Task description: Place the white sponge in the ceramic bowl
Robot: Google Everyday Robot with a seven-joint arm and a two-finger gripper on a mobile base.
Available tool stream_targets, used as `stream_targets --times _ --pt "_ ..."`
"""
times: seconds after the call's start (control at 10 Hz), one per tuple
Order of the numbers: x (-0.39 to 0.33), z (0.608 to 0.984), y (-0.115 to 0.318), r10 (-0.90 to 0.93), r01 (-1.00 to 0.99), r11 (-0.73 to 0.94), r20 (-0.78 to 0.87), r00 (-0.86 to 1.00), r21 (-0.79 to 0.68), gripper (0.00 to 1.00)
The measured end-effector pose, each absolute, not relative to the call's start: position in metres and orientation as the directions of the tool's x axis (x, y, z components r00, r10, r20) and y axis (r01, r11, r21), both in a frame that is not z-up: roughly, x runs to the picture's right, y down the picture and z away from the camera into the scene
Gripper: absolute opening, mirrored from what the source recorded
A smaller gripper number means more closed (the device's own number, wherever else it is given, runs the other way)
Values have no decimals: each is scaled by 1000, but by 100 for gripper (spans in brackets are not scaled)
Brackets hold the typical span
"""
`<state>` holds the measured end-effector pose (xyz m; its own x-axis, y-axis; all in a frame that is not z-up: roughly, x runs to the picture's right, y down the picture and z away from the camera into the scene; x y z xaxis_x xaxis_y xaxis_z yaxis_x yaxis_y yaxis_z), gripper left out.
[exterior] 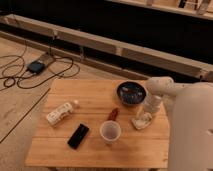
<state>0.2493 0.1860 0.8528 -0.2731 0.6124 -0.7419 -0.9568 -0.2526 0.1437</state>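
Observation:
The white sponge (142, 120) lies on the wooden table (95, 100) near its right edge, just in front of the ceramic bowl (131, 92), a dark glossy round bowl at the back right. My gripper (146, 113) hangs from the white arm (170, 90) on the right and points down right over the sponge, touching or almost touching its top. The arm's wrist is just beside the bowl's right rim.
A pale cup (110, 132) stands at the front middle, a small red item (113, 114) behind it. A black phone (78, 136) lies front left and a white labelled bottle (61, 113) at the left. Cables and a dark box (36, 66) lie on the floor.

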Motion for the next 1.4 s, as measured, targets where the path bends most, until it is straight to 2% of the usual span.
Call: stream_targets --times 0.9,1.4 --pt "254 845 176 592 -950 -293 -761 -265 103 0" --pt "261 828 115 648 -954 -295 -725 -235 46 0"
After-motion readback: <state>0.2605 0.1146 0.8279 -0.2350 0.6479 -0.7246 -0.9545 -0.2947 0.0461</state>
